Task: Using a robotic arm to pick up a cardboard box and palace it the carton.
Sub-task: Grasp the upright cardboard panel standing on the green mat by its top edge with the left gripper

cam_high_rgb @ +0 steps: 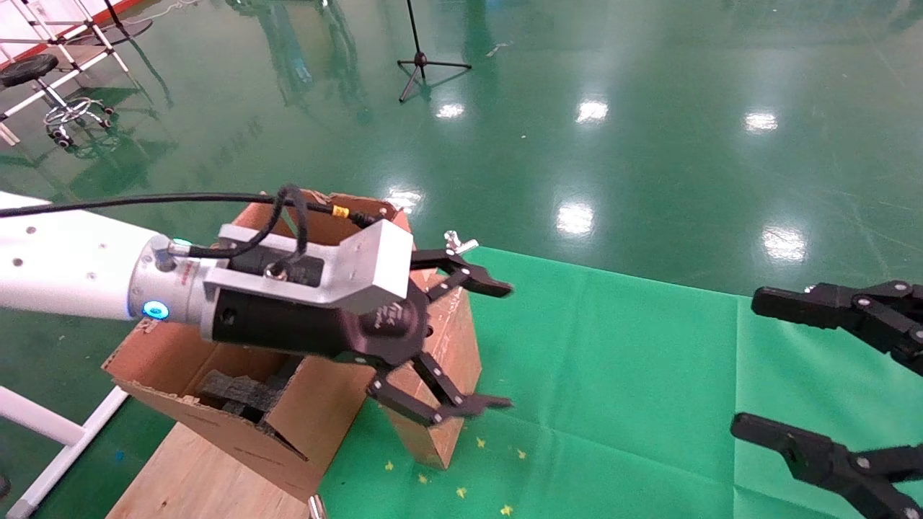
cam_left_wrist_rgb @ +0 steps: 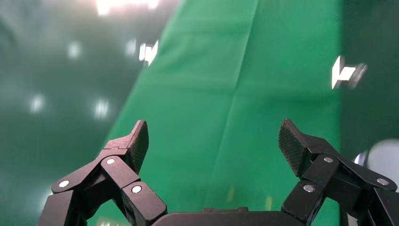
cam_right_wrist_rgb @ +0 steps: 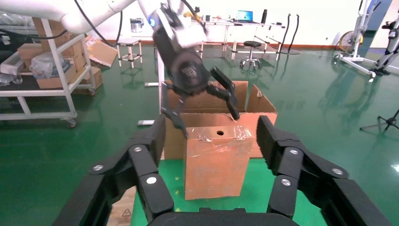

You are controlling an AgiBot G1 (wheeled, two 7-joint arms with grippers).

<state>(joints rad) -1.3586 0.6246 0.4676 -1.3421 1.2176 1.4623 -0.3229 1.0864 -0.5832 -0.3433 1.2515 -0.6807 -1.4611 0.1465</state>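
Observation:
The cardboard box [cam_high_rgb: 453, 339] is reddish-brown and stands upright on the green mat [cam_high_rgb: 613, 375], right beside the carton [cam_high_rgb: 216, 375]. In the right wrist view the box [cam_right_wrist_rgb: 216, 165] shows a round hole in its top face. My left gripper [cam_high_rgb: 497, 344], on the white arm, is open and empty; it hovers at the box's top, with its fingers [cam_right_wrist_rgb: 229, 96] spread above the top corners. In the left wrist view my left gripper [cam_left_wrist_rgb: 214, 141] has only mat between its pads. My right gripper [cam_high_rgb: 753, 364] is open, parked at the right and facing the box.
The carton has upright flaps and black foam [cam_high_rgb: 238, 393] inside, and it rests on a wooden board [cam_high_rgb: 187, 468]. A white frame leg [cam_high_rgb: 50, 432] is at the far left. A tripod stand [cam_high_rgb: 425, 65] and a stool [cam_high_rgb: 43, 79] stand far off on the green floor.

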